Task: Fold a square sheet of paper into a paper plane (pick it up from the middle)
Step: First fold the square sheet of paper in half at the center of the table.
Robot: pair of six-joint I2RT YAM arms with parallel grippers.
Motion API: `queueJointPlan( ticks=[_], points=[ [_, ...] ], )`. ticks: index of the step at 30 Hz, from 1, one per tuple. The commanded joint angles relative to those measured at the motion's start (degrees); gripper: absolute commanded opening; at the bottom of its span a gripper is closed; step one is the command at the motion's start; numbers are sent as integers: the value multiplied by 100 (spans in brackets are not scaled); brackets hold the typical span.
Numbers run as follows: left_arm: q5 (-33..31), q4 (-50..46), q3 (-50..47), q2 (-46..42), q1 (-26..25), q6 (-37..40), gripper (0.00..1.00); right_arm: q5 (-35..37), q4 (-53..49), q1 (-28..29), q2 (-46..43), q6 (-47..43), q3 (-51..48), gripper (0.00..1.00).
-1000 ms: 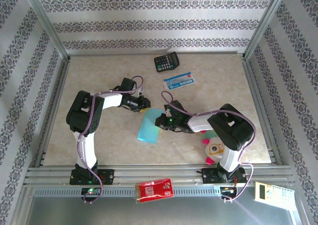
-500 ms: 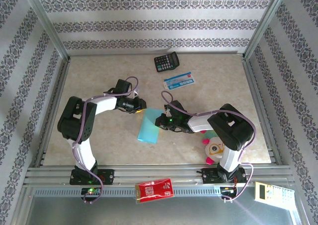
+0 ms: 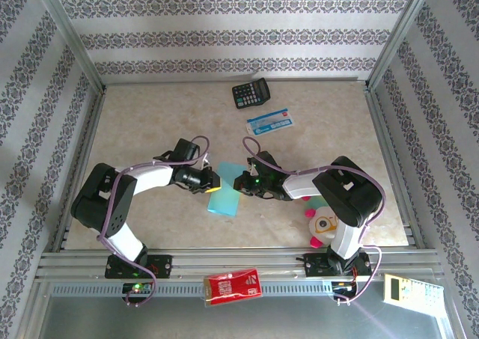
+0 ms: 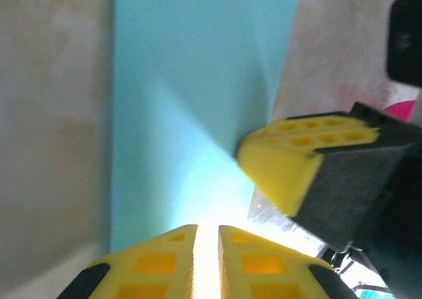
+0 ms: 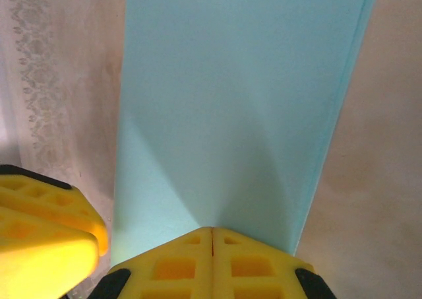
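Tabletop [image 3: 150,114] carries the paper sheet [image 3: 224,200], long axis near-to-far.

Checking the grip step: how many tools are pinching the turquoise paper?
0. The left tool moves over the turquoise paper; the right tool presses it down with shut fingers.

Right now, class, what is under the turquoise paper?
Beige tabletop shows along both long sides of the turquoise paper; the patch directly beneath is covered, so nothing there can be told.

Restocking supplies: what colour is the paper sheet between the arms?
Light turquoise, plain and unmarked; the sheet shows best in the right wrist view.
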Motion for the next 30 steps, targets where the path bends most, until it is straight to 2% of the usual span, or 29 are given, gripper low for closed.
queueJointPlan(
  ticks=[1, 15, 22, 26, 30],
  points=[
    [42, -253, -135, -37, -17, 78, 17, 705, -1390, -70, 424, -233, -316, 0],
    [-535, -788, -403, -177, 254, 522, 17, 731, -1426, -84, 367, -257, -351, 0],
    [-210, -448, -725, -1233, 59, -5, 18, 745, -1453, -91, 356, -275, -331, 0],
    [10, -62, -933, -1010, -172, -303, 19, 749, -1488, -92, 356, -309, -301, 0],
    [-169, -152, -1015, -771, -172, -219, 19, 753, -1537, -91, 356, -353, -272, 0]
  ],
)
